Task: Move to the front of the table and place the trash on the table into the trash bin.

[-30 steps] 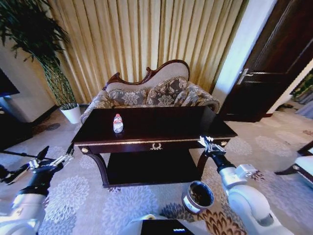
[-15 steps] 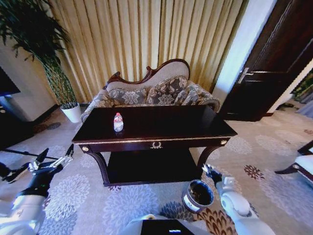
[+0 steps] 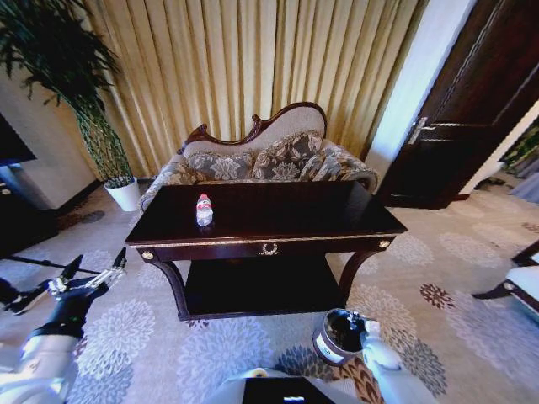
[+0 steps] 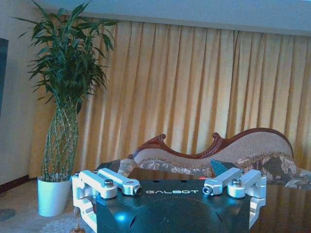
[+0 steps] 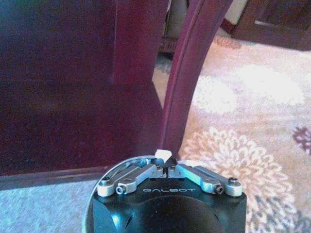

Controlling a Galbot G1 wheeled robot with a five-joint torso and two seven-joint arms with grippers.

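Note:
The dark table (image 3: 286, 215) stands straight ahead with a small clear bottle (image 3: 203, 210), red-capped, upright on its left half. The trash bin (image 3: 322, 347) sits on the carpet before the table's right front leg (image 5: 189, 87). My right gripper (image 3: 364, 325) is low at the bin's right rim. In the right wrist view, the right gripper (image 5: 166, 168) is shut on a small white paper scrap (image 5: 164, 155). My left gripper (image 3: 94, 266) hangs open and empty over the carpet, left of the table. The left gripper (image 4: 170, 187) faces the sofa.
A patterned sofa (image 3: 269, 160) stands close behind the table, with curtains beyond. A white plant pot (image 3: 125, 195) is at the back left and a dark door (image 3: 472, 109) at the right. A chair edge (image 3: 522, 282) juts in at the far right. Carpet lies open to both sides.
My right arm has dropped from the table's front right edge down to the bin. The left arm and the bottle have not moved.

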